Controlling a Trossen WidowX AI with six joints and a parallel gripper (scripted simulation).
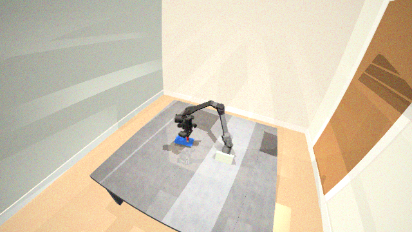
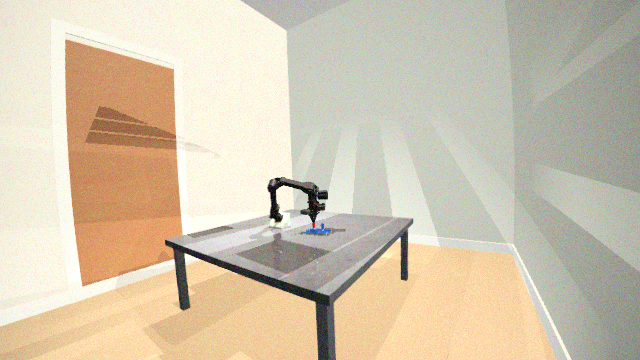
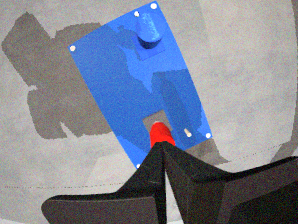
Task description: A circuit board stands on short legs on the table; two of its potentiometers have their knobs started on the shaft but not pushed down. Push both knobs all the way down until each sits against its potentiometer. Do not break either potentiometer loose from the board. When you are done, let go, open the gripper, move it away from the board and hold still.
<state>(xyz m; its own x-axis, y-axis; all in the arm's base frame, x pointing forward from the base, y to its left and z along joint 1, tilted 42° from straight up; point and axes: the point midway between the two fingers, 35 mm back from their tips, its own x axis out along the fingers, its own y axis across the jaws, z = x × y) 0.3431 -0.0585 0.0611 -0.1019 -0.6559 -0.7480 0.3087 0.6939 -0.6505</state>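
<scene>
My claw (image 1: 186,136) (image 2: 313,221) (image 3: 161,147), pressed together, pointed down at the red knob (image 1: 187,139) (image 2: 314,226) (image 3: 161,134) on the blue board (image 1: 180,140) (image 2: 315,232) (image 3: 105,85); blue knob (image 2: 323,227) (image 3: 149,31) stood near the board's far end.
</scene>
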